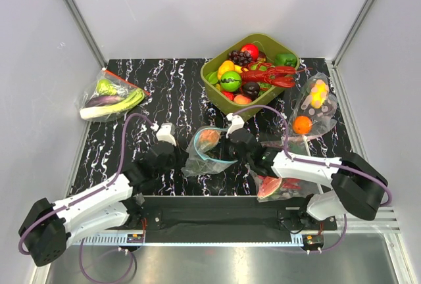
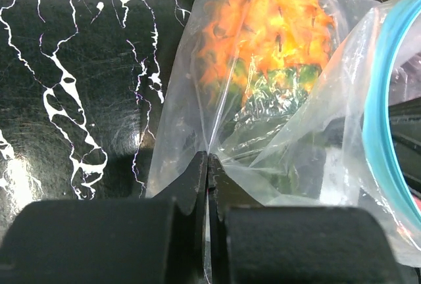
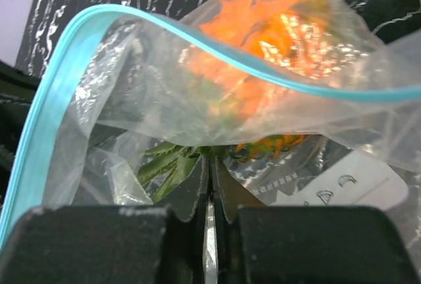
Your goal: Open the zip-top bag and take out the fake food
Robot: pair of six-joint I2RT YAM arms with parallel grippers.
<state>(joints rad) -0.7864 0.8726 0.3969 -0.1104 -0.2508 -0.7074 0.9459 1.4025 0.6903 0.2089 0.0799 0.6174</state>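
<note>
The clear zip-top bag with a light-blue zip strip lies at the table's middle, its mouth open. Inside is the bumpy orange pineapple with a green crown; it also shows in the left wrist view and the right wrist view. My left gripper is shut on the bag's plastic at its left side. My right gripper is shut inside the bag's open mouth, its tips at the pineapple's green leaves. The other small fruits are not seen in the bag.
A green bin at the back right holds several fake fruits and a red lobster. A bag of green vegetables lies back left. A bag with a watermelon slice lies front right; another fruit bag lies far right.
</note>
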